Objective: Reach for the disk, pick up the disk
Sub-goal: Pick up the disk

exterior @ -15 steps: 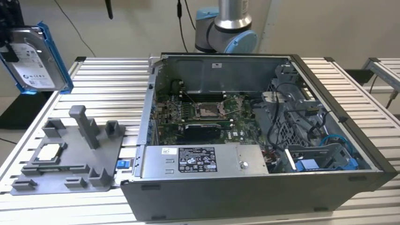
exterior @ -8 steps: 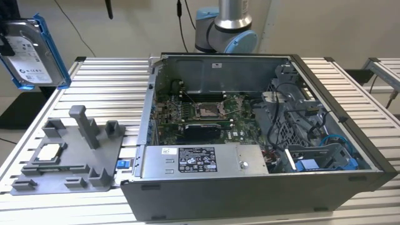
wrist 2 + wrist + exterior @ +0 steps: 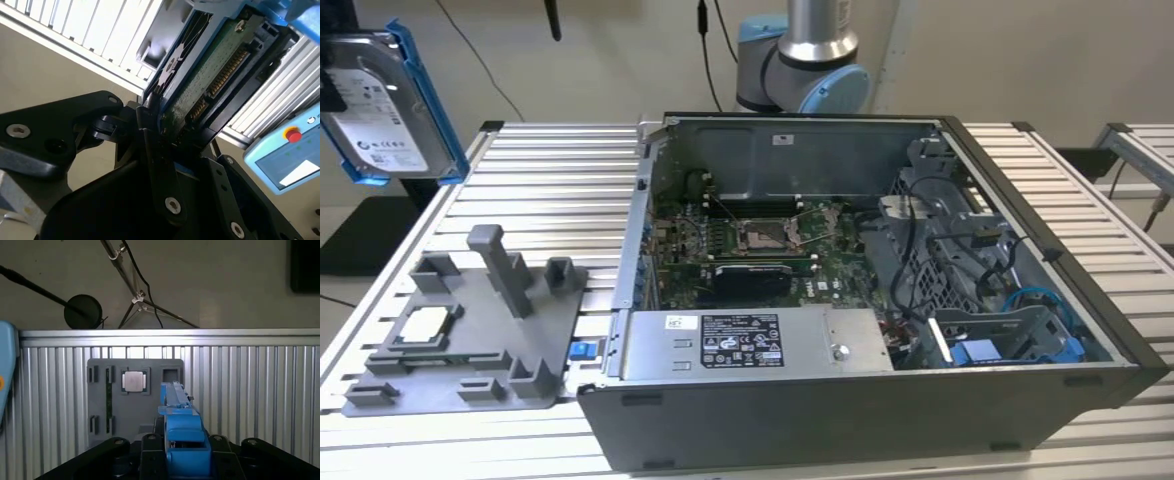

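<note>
Item: flat silver hard disk with white printed label in a bright blue plastic bracket (image 3: pixel 387 100), held aloft and upright at the exterior view's far left, label toward that camera, above the edge of the ribbed aluminium table (image 3: pixel 547 180) and clear of its surface. Holder: black two-finger gripper (image 3: pixel 162 127), jaws clamped on the disk's upper end. In the second wrist view the disk's green circuit-board underside with its gold connector row extends from between the fingers (image 3: pixel 150 145), and in the first wrist view the blue bracket stands edge-on between them. On the table, toward the exterior view's left: grey moulded plastic fixture tray (image 3: pixel 467 330) with upright posts, a small square silver chip (image 3: pixel 424 325) seated in one recess. Toward the exterior view's right, well apart from the disk: open black computer case (image 3: pixel 854 420) containing a green motherboard (image 3: pixel 747 240), a large silver box with a white sticker (image 3: pixel 747 345) and blue cabling. Behind the case: grey-and-blue robot arm base (image 3: pixel 801 60). Beside the table in the second wrist view: pale blue handheld console with a red button (image 3: pixel 292 135).
</note>
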`<state>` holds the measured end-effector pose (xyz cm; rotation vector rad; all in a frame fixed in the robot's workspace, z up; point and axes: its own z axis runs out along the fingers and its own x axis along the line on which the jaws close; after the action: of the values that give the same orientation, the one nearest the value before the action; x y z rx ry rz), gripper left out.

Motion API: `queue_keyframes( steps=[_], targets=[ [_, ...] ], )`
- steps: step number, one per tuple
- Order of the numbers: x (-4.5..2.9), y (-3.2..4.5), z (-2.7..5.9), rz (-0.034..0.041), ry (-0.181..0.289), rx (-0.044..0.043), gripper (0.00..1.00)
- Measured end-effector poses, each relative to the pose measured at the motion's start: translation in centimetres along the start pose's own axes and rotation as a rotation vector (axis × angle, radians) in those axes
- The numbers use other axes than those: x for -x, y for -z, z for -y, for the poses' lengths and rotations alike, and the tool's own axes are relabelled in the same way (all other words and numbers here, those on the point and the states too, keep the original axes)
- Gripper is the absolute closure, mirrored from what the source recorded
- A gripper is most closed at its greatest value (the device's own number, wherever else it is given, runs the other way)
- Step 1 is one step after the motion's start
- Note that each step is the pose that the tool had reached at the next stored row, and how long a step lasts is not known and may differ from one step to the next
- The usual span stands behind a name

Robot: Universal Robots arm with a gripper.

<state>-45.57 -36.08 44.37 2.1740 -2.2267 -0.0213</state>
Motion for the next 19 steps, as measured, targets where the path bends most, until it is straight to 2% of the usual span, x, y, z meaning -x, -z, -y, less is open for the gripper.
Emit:
queue_keyframes(
  steps=[19],
  targets=[
    [-0.05,5.04,-0.15,0.0000,0.000,0.0001,1.00]
  ],
)
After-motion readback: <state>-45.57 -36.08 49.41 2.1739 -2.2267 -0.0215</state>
